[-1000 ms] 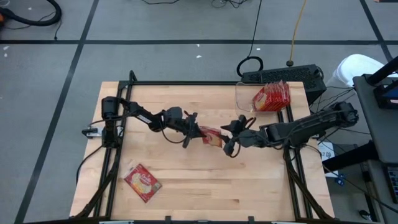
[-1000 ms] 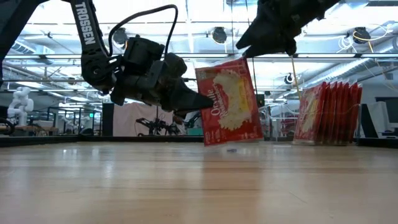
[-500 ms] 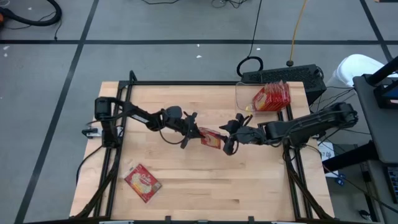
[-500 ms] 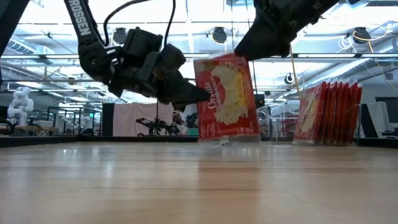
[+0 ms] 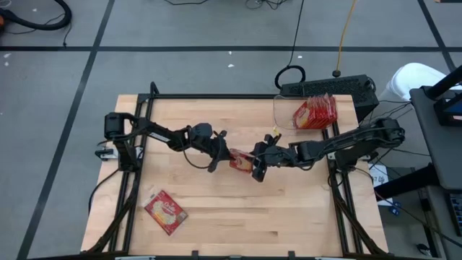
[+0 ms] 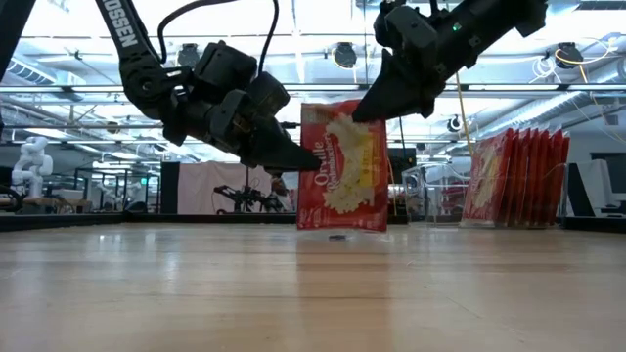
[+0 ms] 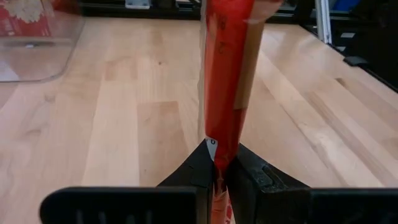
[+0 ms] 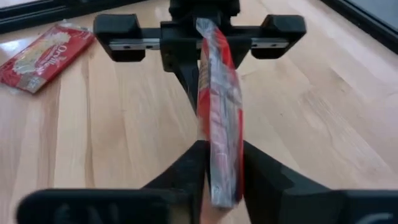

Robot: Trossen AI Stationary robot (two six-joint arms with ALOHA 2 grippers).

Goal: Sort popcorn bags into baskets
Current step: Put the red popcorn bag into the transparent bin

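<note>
Counter [image 5: 216, 209] is light wood planks, both dark arms reaching in toward its middle. Clear bin [image 5: 285, 112] sits at the far right corner, a row of red popcorn bags [image 5: 315, 112] standing on edge inside it. One loose bag [image 5: 165, 211] lies flat, face up, near the front left corner, well apart from the arms.

Mid-counter bag [image 6: 340, 166] hangs upright between the two grippers, its bottom edge just above the wood or barely touching, can't tell which. Left gripper [image 5: 225, 154] is pinched tight on one edge of that bag; its wrist view shows the fingers [image 7: 198, 167] squeezing the seam. Right gripper [image 5: 257, 164] is at the opposite edge, one finger on each face of the packet; its fingers [image 8: 186, 163] look pressed against it.
</note>
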